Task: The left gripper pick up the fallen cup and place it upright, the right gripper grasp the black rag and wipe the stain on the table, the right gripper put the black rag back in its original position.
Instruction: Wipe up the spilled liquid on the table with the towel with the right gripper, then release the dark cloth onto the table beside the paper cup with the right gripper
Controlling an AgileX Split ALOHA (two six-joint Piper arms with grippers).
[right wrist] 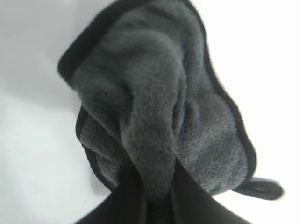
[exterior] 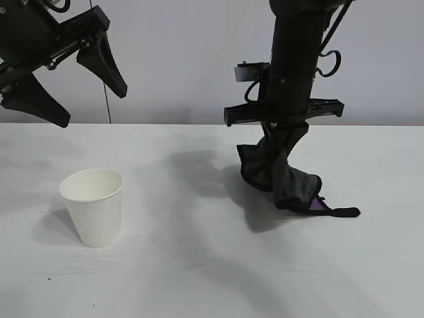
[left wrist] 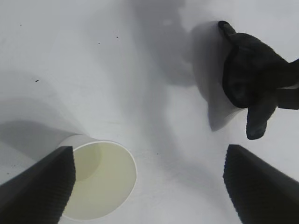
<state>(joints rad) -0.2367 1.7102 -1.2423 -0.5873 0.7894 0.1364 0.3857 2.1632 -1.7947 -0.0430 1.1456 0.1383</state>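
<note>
Cup: white paper cup (exterior: pixel 93 205) stands upright on the white table (exterior: pixel 199 278), mouth up, nothing inside.
Left gripper (exterior: pixel 66 76): hangs above the cup, fingers spread wide, holding nothing.
Right gripper (exterior: pixel 281 132): points straight down, pinched shut on the black rag (exterior: pixel 281 173).
Rag: hangs from the fingers, its lower end and loop touching the table, well apart from the cup.
</note>
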